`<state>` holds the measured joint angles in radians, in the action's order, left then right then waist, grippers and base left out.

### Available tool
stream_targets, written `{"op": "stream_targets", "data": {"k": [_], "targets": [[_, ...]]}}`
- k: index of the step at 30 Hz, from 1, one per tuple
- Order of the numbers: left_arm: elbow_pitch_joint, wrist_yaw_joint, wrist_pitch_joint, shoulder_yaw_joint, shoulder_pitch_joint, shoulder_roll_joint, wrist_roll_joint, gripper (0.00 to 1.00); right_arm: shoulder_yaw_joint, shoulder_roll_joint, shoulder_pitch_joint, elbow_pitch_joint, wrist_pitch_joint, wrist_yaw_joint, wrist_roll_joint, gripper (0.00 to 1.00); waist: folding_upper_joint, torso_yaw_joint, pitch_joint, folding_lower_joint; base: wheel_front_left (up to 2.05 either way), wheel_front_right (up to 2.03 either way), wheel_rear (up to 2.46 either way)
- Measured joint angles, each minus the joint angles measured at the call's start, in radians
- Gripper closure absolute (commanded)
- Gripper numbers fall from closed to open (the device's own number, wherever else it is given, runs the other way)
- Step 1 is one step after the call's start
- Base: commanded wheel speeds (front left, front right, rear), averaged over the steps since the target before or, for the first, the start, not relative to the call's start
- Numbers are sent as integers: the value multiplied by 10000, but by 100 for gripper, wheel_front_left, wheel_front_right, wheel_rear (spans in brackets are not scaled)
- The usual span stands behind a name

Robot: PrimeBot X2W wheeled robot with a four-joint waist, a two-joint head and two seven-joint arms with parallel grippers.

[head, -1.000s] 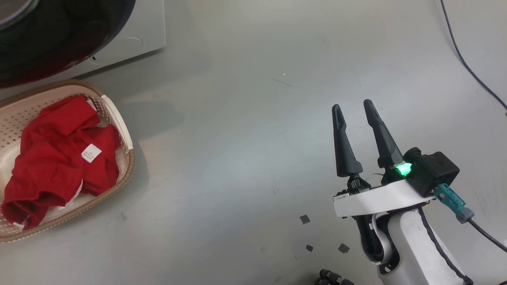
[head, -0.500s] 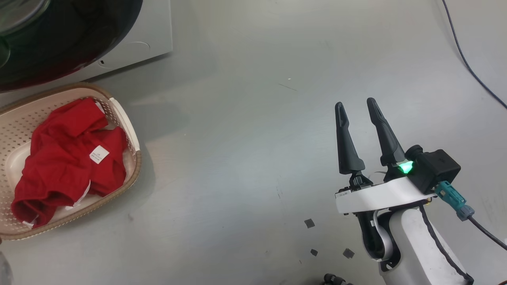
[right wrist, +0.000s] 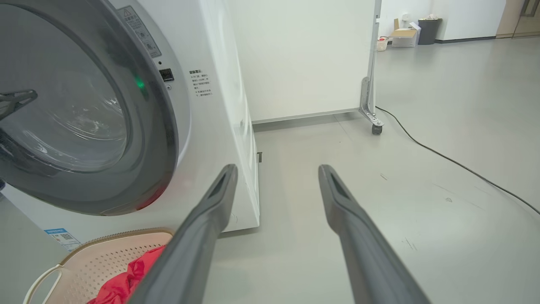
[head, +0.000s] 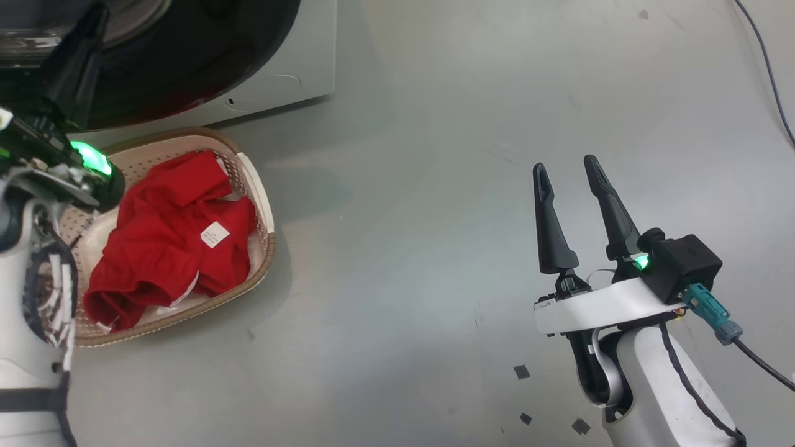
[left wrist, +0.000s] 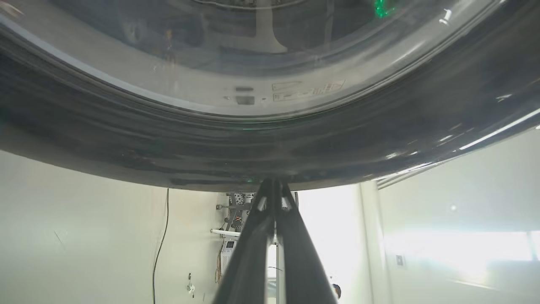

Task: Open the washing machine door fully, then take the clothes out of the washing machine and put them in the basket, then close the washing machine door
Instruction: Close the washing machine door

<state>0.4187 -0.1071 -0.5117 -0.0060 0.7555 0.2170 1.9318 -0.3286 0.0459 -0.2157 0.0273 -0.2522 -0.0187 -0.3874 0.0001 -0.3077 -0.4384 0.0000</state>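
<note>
The washer point(right wrist: 219, 126) stands on the grey floor point(head: 404, 248), its door point(right wrist: 162, 139) close against its front. The basket point(head: 266, 261) sits on the floor just below the door, holding the red clothes point(head: 168, 248). The left gripper point(left wrist: 273, 185), fingers pressed together, points at the door's black rim. The right gripper point(head: 564, 164) hovers spread and empty over the floor.

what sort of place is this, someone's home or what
Probably a lab or test hall, not a home: the washing machine stands on a smooth grey floor beside a white partition on castors, with a loose cable trailing across it.
</note>
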Motion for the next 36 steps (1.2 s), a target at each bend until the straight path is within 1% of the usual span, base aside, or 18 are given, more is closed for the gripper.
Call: {"op": "stream_targets", "data": {"k": [1,2,3,4,5,6,9,14,16,20,24,28,29,31,33,36], "targets": [[-19,-12,-2,54,-196,-88,123,89,29,0,2,36,0,2,63,0,0,89,48,0,0,0,0],[-54,-52,-8,48,-396,-155,224,71,59,2,4,61,0,8,111,0,0,182,98,0,0,0,0],[-65,-54,-4,48,-580,-221,221,58,98,2,7,81,0,15,138,0,0,276,147,0,0,0,0],[-79,-54,-8,61,-758,-282,228,39,148,2,12,94,0,15,161,0,0,371,197,0,0,0,0],[-92,-84,-8,63,-941,-359,253,4,199,4,19,113,0,17,199,0,0,471,249,0,0,0,0],[-117,-109,-8,63,-1134,-420,253,0,221,4,30,132,0,71,217,0,0,567,300,0,0,0,0],[-234,-130,40,337,-1692,-696,391,0,305,2,98,238,0,86,311,0,0,849,476,0,0,0,0],[-508,-136,286,704,-2671,-951,380,0,451,6,286,391,0,104,393,0,0,1251,836,0,0,0,0],[-832,-136,380,815,-3050,-1108,322,0,535,10,388,451,0,115,426,0,0,1387,1003,0,0,0,0],[-1492,-136,562,999,-3570,-1325,40,0,642,12,612,571,0,174,652,0,0,1648,1340,0,0,0,0],[-2102,-136,918,1141,-4223,-1436,-585,0,719,10,811,686,0,219,752,0,0,1885,1697,0,0,0,0],[-2742,-136,1473,1041,-4825,-1344,-2069,0,848,46,1080,786,0,259,838,0,0,2106,2057,0,0,0,0],[-2938,-136,1684,911,-4982,-1210,-2755,0,876,58,1153,802,0,263,842,0,0,2162,2148,0,0,0,0],[-3377,-136,2215,926,-5240,-1062,-3653,0,911,90,1296,853,0,265,853,0,0,2271,2327,0,0,0,0],[-3804,-136,2677,573,-5473,-660,-5064,0,968,113,1443,872,0,265,872,0,0,2376,2502,0,0,0,0],[-4351,-136,3444,119,-5799,-278,-6757,0,1034,127,1642,901,0,265,897,0,0,2536,2751,-1,0,0,0]]}}
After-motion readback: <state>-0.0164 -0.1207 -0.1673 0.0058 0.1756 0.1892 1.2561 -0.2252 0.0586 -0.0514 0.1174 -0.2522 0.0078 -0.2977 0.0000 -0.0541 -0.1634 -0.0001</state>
